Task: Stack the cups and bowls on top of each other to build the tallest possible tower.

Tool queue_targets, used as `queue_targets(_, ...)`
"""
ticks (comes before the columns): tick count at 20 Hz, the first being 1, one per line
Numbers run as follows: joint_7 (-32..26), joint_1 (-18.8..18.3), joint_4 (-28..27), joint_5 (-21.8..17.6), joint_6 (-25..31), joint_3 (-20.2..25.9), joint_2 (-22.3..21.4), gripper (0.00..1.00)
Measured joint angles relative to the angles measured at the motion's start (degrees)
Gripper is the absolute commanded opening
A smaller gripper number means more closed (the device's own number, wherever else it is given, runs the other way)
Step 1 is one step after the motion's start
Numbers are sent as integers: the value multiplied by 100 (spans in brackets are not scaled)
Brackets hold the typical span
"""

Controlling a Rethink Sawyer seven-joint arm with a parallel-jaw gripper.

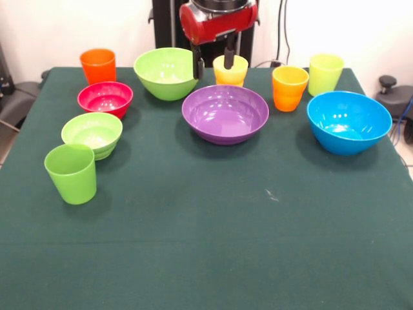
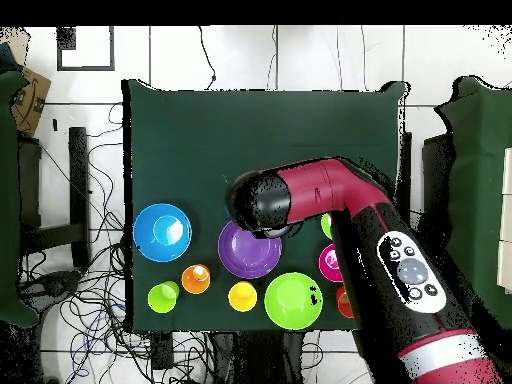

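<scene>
While open and empty, fingers (image 1: 213,62) above purple bowl (image 1: 225,113), between large lime bowl (image 1: 166,73) and yellow cup (image 1: 231,70).

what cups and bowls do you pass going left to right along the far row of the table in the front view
orange cup → large lime green bowl → pale yellow cup → orange-yellow cup → yellow-green cup

1. The arm (image 1: 218,19) is cut off by the front view's top edge.
2. From overhead, the arm (image 2: 370,250) partly hides the small green bowl (image 2: 326,226), red bowl (image 2: 331,262) and orange cup (image 2: 344,302), and fully hides the ribbed green cup.
</scene>
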Motion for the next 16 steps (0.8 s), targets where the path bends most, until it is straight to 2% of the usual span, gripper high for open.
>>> queue_targets(7, -272, -9, -165, -239, 208, 152, 260, 100)
queue_targets(16, -272, -77, -497, -244, 300, 430, 319, 100)
